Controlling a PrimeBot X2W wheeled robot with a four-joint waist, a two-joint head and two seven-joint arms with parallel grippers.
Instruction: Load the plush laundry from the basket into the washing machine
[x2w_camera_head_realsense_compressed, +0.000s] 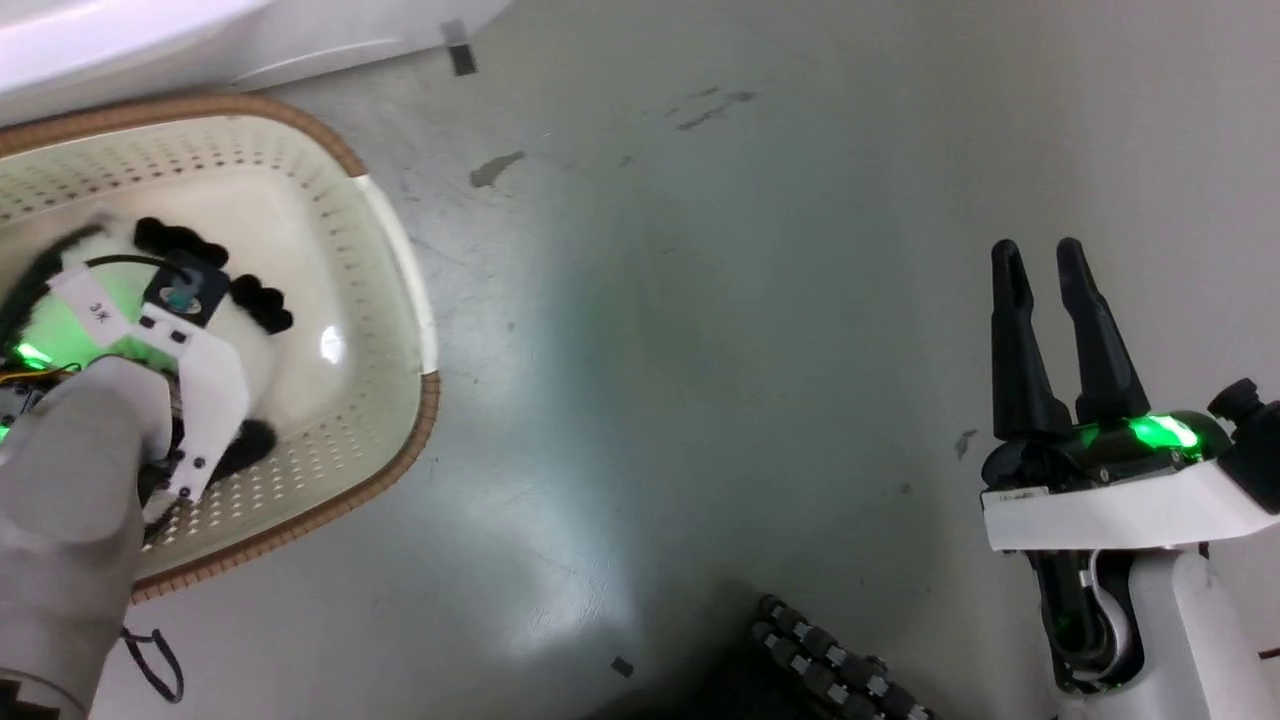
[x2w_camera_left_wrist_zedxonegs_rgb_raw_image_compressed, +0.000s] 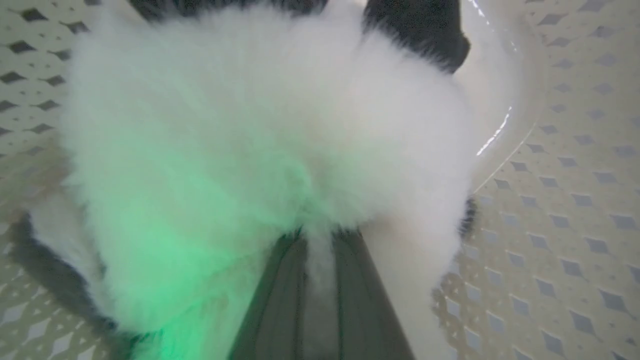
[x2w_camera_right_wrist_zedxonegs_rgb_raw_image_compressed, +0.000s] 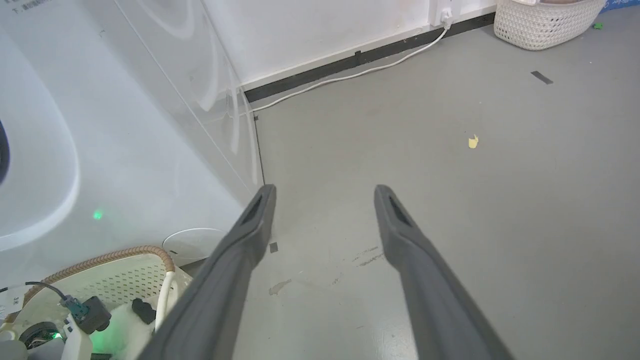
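The plush laundry (x2w_camera_head_realsense_compressed: 250, 300), white fur with black paws, lies in the cream basket (x2w_camera_head_realsense_compressed: 400, 300) at the left of the head view. My left arm reaches down into the basket over the toy. In the left wrist view the left gripper (x2w_camera_left_wrist_zedxonegs_rgb_raw_image_compressed: 320, 237) is sunk into the white fur (x2w_camera_left_wrist_zedxonegs_rgb_raw_image_compressed: 260, 130), its fingers (x2w_camera_left_wrist_zedxonegs_rgb_raw_image_compressed: 280, 295) close together with a tuft pinched between them. The right gripper (x2w_camera_head_realsense_compressed: 1038, 250) hangs open over bare floor at the right, holding nothing; its fingertips (x2w_camera_right_wrist_zedxonegs_rgb_raw_image_compressed: 265, 195) stand wide apart. The white washing machine (x2w_camera_right_wrist_zedxonegs_rgb_raw_image_compressed: 115, 130) stands just behind the basket (x2w_camera_right_wrist_zedxonegs_rgb_raw_image_compressed: 125, 272).
Grey floor stretches between the basket and my right arm. A dark roller part of my base (x2w_camera_head_realsense_compressed: 830, 660) sits at the bottom edge. A white cable (x2w_camera_right_wrist_zedxonegs_rgb_raw_image_compressed: 350, 75) runs along the wall, and a woven basket (x2w_camera_right_wrist_zedxonegs_rgb_raw_image_compressed: 545, 25) stands far off.
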